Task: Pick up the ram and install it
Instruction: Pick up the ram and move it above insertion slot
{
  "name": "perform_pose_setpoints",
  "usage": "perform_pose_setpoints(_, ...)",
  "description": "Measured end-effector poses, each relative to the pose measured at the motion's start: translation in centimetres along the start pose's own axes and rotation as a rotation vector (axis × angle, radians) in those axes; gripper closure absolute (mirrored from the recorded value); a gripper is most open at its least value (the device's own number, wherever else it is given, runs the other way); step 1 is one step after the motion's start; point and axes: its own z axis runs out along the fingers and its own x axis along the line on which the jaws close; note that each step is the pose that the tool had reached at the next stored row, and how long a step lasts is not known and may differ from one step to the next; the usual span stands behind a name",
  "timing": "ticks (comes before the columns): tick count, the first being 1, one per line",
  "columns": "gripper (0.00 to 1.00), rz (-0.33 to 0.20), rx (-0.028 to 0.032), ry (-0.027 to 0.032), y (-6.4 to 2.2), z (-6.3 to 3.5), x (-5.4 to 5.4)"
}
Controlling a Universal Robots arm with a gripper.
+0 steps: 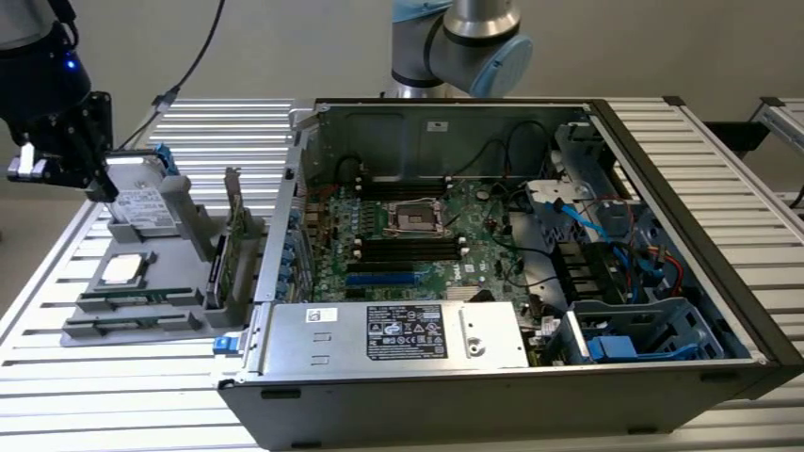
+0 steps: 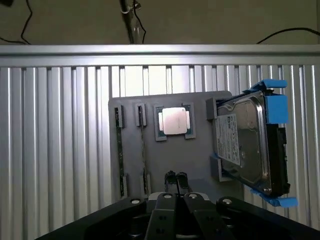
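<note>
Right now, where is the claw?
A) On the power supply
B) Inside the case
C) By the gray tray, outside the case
C: the shut claw points at the tray, which sits outside the case.

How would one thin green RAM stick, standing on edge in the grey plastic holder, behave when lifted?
Probably stiff: the thin green RAM stick runs straight between end clips of the grey plastic holder, with no sag. Likely light, being far slimmer than the silver hard drive. Standing on its narrow edge, it could tip sideways once out of the clips.
</note>
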Motion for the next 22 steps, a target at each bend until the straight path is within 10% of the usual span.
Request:
perform_pose_setpoints(2,0.9,-0.014,-0.0017,0.0101,0.17,0.01,0.0)
perform_pose_setpoints(22,0.89,-0.035,-0.0061,0.013,0.51,-0.04,2.4)
